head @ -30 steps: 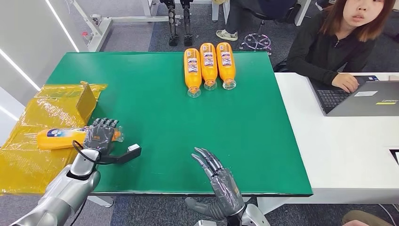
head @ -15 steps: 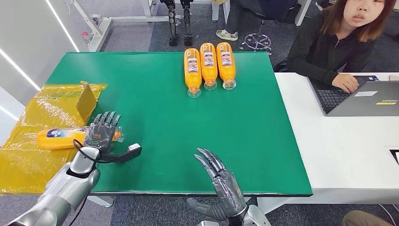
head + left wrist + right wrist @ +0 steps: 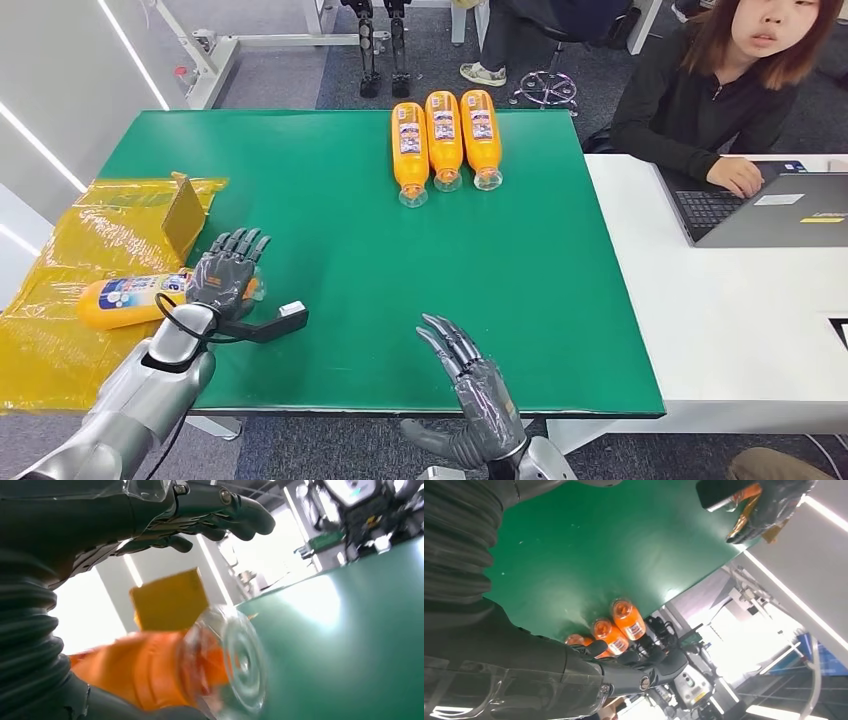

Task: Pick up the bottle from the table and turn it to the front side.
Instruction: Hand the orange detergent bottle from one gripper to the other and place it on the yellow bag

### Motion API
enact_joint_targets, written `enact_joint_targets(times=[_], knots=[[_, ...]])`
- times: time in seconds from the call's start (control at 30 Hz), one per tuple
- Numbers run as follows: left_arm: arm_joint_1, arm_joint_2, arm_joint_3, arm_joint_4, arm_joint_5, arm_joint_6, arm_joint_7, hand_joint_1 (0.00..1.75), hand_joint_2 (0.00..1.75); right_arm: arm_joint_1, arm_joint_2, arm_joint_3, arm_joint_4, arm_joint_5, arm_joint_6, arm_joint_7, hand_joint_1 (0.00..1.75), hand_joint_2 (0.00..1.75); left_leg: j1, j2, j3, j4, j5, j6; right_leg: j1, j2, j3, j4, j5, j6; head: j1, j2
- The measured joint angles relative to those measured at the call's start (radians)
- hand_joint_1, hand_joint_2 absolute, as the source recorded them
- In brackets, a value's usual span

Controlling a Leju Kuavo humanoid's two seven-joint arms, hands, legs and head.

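Since a second ago the left hand [image 3: 222,277] has moved slightly, its fingers still spread wide above the orange bottle [image 3: 125,298], which lies beneath it; right hand [image 3: 478,382] open.

Three bottles [image 3: 444,138] on table's [image 3: 400,300] far edge

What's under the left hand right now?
The left hand lies over the neck end of an orange bottle lying on yellow plastic. The fingers hide any grip, but not the cap.

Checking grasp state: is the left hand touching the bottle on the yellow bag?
Cannot tell. In the head view the left hand covers the bottle's neck with fingers spread; the left wrist view shows fingers above it, neither contact nor gap plainly.
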Motion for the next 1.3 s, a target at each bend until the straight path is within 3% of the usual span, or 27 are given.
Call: enact_joint_targets(times=[0.33, 0.53, 0.7, 1.17, 1.3], knots=[[0.232, 0.058, 0.086, -0.558, 0.165, -0.151, -0.180, 0.00, 1.75, 0.063, -0.015, -0.044, -0.041, 0.017, -0.091, 0.014, 0.00, 1.75, 0.000, 0.001, -0.001, 0.000, -0.001, 0.000, 0.000, 0.001, -0.001, 0.000, 0.000, 0.000, 0.000, 0.000], [0.308, 0.065, 0.088, -0.767, 0.368, -0.168, -0.292, 0.00, 1.75, 0.084, -0.025, -0.082, -0.077, 0.018, -0.108, 0.023, 0.00, 1.75, 0.000, 0.001, 0.000, 0.000, -0.001, 0.000, 0.000, 0.000, -0.001, 0.000, 0.000, 0.000, 0.000, 0.000], [0.320, 0.012, 0.085, -0.846, 0.583, -0.166, -0.381, 0.00, 1.75, 0.094, -0.025, -0.130, -0.127, 0.019, -0.101, 0.028, 0.00, 1.75, 0.000, 0.000, 0.000, 0.000, 0.000, 0.000, 0.000, -0.001, 0.000, -0.001, 0.000, 0.000, 0.000, 0.000], [0.326, -0.021, 0.084, -0.893, 0.621, -0.166, -0.396, 0.00, 1.75, 0.103, -0.025, -0.164, -0.156, 0.032, -0.100, 0.028, 0.00, 1.75, 0.000, 0.000, 0.000, 0.000, 0.000, 0.000, 0.000, 0.000, 0.000, 0.000, 0.000, 0.000, 0.000, 0.000], [0.356, -0.056, 0.086, -0.924, 0.826, -0.171, -0.470, 0.00, 1.75, 0.111, -0.025, -0.187, -0.176, 0.013, -0.106, 0.014, 0.00, 1.75, 0.000, 0.000, 0.000, 0.000, -0.001, 0.000, 0.000, 0.000, 0.000, -0.001, 0.000, 0.000, 0.000, 0.000]])
